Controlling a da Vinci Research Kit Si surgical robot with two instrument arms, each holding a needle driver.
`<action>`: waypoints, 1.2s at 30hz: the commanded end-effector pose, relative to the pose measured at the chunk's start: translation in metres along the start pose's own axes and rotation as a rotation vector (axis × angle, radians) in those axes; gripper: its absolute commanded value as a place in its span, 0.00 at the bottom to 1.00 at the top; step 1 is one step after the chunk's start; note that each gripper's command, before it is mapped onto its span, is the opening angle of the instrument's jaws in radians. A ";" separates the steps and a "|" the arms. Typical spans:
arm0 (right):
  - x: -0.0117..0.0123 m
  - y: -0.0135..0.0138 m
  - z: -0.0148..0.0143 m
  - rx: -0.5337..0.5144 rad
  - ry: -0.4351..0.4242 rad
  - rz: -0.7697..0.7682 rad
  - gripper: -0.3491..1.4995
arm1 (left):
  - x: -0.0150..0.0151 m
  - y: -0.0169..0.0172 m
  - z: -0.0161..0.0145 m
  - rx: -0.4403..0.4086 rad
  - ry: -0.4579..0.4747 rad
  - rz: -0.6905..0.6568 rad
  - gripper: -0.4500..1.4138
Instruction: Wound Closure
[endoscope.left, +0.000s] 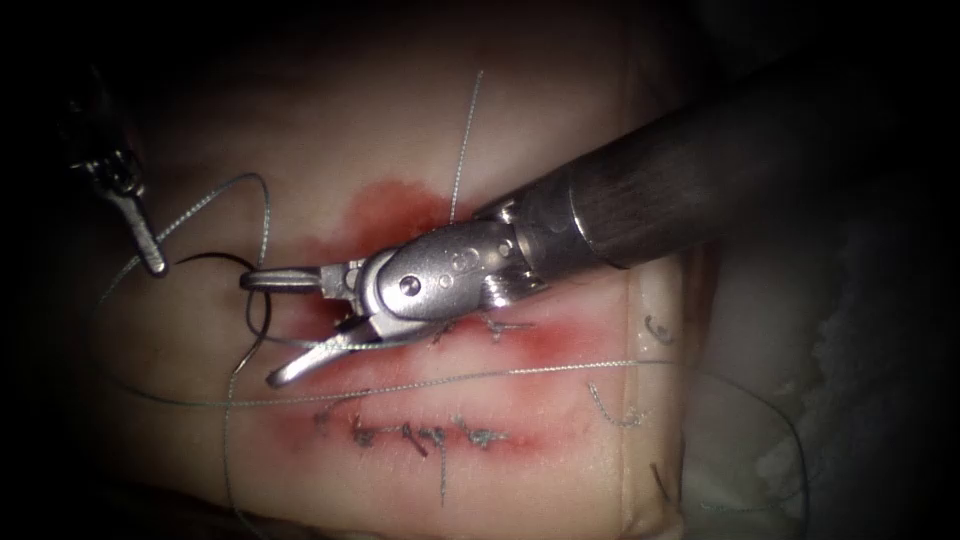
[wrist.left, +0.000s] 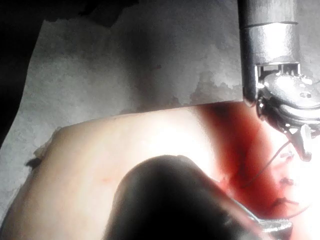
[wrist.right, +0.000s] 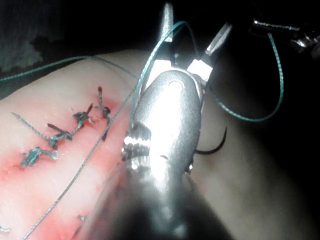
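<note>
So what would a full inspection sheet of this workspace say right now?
Surface: tissue, red fluid around it, stitches along the cuts.
Job's things: curved needle lies at the endoscope view's left, held by neither tool; whether it is in the tissue cannot be told. Thread trails across the tissue.
Clutter: cut ends of thread at the right.
Grippers: left tool, fingers shut on the thread; right tool, fingers open, holding nothing, thread draped over them.
Cables: nothing seen.
Surroundings: pale sheet under the tissue.
</note>
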 end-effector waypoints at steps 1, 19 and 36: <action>0.0005 0.0000 0.0005 0.029 0.007 0.022 0.62 | -0.0009 -0.0004 -0.0004 0.000 -0.002 0.002 0.00; 0.0011 -0.0013 -0.0024 0.493 0.247 0.042 0.00 | -0.0004 -0.0145 -0.0066 -0.028 -0.109 0.201 0.00; -0.0034 -0.0084 -0.0023 0.479 0.252 -0.318 0.00 | 0.0037 -0.0131 0.0033 -0.027 0.169 0.165 0.00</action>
